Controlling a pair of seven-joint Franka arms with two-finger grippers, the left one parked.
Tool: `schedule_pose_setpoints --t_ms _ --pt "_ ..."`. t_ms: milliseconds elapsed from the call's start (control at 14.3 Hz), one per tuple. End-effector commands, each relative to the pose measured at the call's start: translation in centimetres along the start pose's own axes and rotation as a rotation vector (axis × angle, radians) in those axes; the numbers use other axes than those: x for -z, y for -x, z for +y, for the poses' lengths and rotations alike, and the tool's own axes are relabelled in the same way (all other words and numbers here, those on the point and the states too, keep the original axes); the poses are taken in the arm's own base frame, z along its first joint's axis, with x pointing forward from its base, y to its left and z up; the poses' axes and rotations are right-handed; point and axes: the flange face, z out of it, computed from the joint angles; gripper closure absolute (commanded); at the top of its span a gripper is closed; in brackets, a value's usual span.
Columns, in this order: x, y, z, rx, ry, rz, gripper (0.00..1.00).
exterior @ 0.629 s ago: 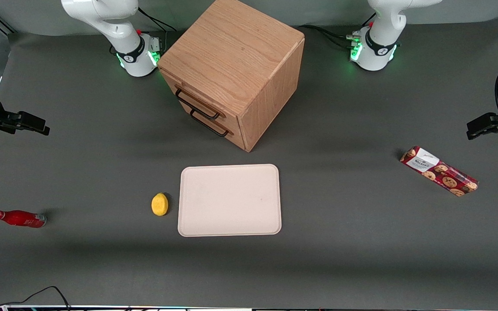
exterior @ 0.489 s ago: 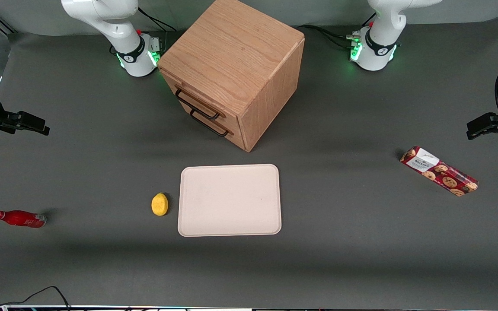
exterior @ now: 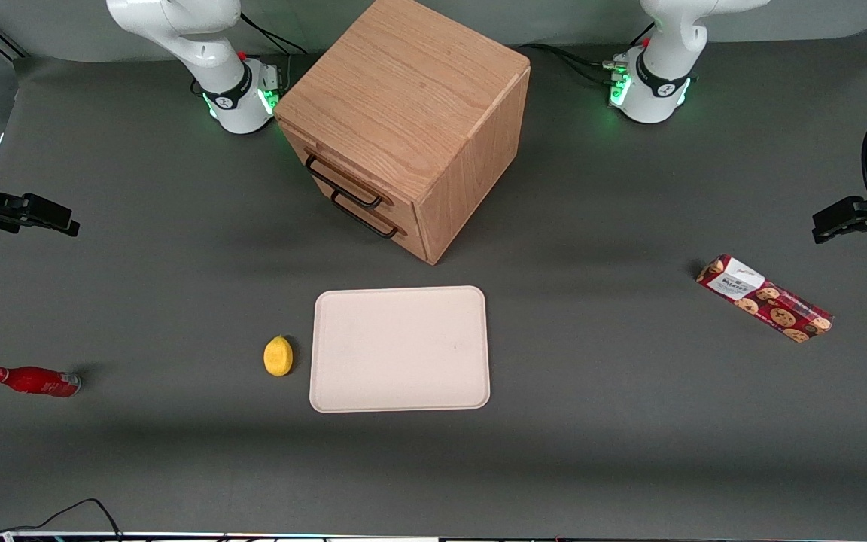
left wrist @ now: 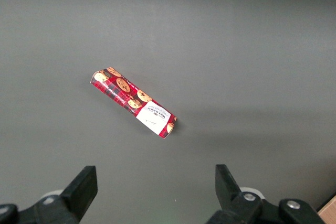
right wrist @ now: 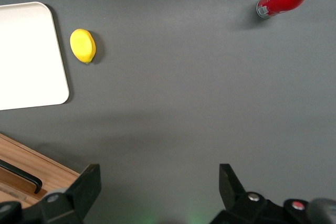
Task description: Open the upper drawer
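My claw [right wrist: 157, 184] hangs empty, fingers apart, well away from the cabinet [exterior: 411, 113].
The upper drawer [exterior: 339, 175] sits shut above its twin, far toward the table's middle from me.

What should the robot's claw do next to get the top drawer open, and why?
Probably travel toward the cabinet and line up with the upper drawer's black handle. The claw hangs open near the working arm's end of the table, well away from the cabinet and holding nothing, and the upper drawer looks shut, flush like the lower drawer.
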Motion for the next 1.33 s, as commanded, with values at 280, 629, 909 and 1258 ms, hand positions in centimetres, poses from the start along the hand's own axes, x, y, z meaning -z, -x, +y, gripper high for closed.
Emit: schedule_pose_setpoints --t_ms 280,629,909,1258 --pt "0.5 -0.3 0.1 -0.007 0.009 -0.005 0.0" --pt "1.2 -0.3 -1.6 0.023 0.013 0.011 0.0" --pt "1.3 -0.1 -5.5 0.091 0.014 0.013 0.0" --pt "0.7 2.2 -14.1 0.247 0.021 -0.046 0.0"
